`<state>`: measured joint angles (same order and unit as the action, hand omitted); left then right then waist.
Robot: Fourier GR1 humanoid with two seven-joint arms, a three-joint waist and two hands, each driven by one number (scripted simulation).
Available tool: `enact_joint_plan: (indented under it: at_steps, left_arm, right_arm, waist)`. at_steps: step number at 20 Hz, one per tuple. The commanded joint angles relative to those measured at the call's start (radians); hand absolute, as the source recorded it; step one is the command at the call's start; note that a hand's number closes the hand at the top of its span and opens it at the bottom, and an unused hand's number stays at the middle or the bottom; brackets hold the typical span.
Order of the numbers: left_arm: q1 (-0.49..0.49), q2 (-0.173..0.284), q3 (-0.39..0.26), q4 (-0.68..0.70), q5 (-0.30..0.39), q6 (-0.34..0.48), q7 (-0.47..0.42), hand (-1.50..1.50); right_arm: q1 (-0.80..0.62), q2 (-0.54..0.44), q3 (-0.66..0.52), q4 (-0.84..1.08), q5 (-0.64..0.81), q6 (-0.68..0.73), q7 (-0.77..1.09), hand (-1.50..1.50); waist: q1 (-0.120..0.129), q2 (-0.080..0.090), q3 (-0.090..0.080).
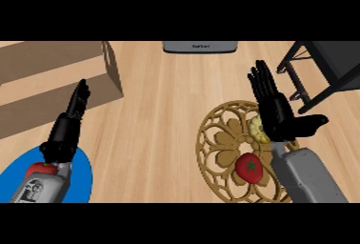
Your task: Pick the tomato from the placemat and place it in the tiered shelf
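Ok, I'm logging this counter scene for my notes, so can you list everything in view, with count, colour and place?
tomato: one, red with a green stem, on the placemat beside the right forearm
placemat: one, round, tan openwork, right of centre
yellow item: one, on the placemat, partly hidden by the right hand; cannot tell what it is
tiered shelf: one, black frame, upper right
cardboard box: one, brown, upper left
plate: one, blue, lower left
red item: one, on the plate, mostly hidden by the left forearm
grey appliance: one, top centre at the edge
counter: one, light wood
left hand: black, fingers straight, left
right hand: black, fingers straight, over the placemat
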<state>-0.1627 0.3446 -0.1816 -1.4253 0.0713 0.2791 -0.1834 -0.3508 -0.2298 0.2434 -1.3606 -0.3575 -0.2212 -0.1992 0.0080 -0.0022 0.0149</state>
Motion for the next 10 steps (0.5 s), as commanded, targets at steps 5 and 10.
enact_joint_plan:
  at_steps: [5, 10]
  left_arm:
    - [0.029, -0.006, -0.017, 0.024, 0.000, -0.012, 0.072, 0.00]
    - [0.053, -0.017, -0.004, 0.019, 0.027, -0.013, 0.074, 0.00]
  right_arm:
    - [0.198, -0.040, -0.155, -0.089, 0.089, -0.414, 0.146, -1.50]
    - [0.389, -0.112, -0.251, 0.080, 0.170, -0.562, 0.125, 1.50]
  waist:
    - [-0.103, -0.015, -0.020]
    - [-0.179, 0.034, -0.038]
